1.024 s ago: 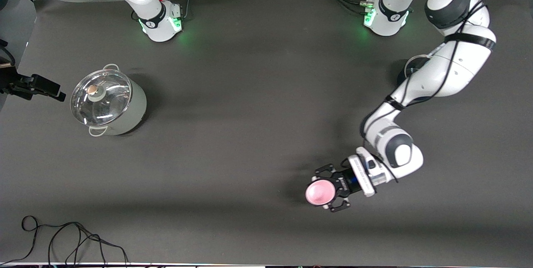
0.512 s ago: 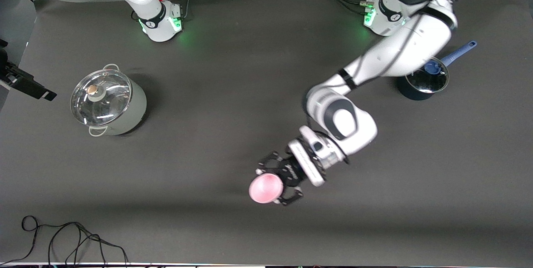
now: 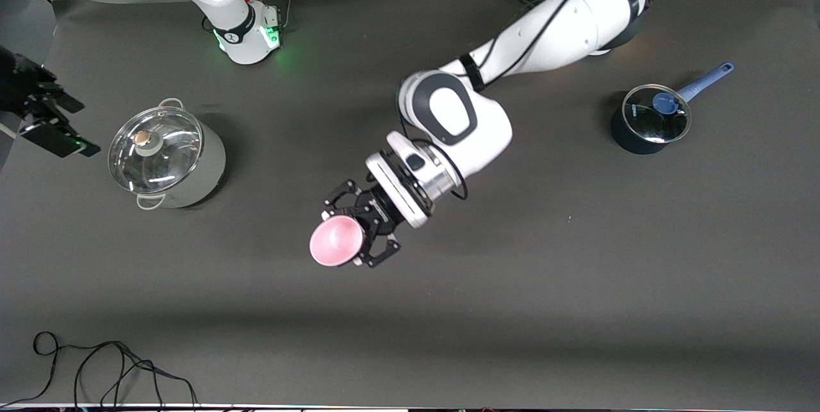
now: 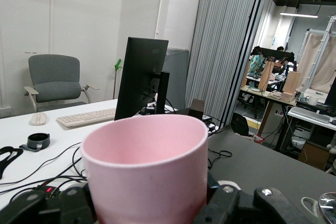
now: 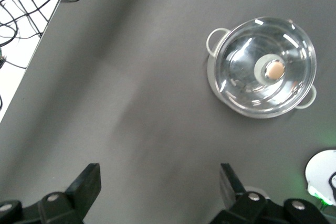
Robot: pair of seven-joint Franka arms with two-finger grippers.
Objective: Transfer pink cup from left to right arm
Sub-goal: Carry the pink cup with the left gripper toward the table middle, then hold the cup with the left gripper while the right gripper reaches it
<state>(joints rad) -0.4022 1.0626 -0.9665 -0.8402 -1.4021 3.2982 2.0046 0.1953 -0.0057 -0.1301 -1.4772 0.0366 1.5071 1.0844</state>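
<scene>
The pink cup (image 3: 334,242) is a small pale pink tumbler, held upright with its mouth up. My left gripper (image 3: 351,234) is shut on the pink cup and holds it in the air over the middle of the table. In the left wrist view the cup (image 4: 147,174) fills the lower middle between the black fingers (image 4: 251,203). My right gripper (image 3: 46,122) is up in the air at the right arm's end of the table, beside the steel pot. In the right wrist view it (image 5: 160,190) is open and empty, over the dark mat with the steel pot in view.
A steel pot with a glass lid (image 3: 165,157) stands toward the right arm's end; it also shows in the right wrist view (image 5: 265,66). A small dark blue saucepan with a glass lid (image 3: 648,118) stands toward the left arm's end. A black cable (image 3: 96,367) lies near the front edge.
My left arm has swung the pink cup from the left arm's end to over the middle of the table, uncovering the blue saucepan. My right gripper has shifted slightly.
</scene>
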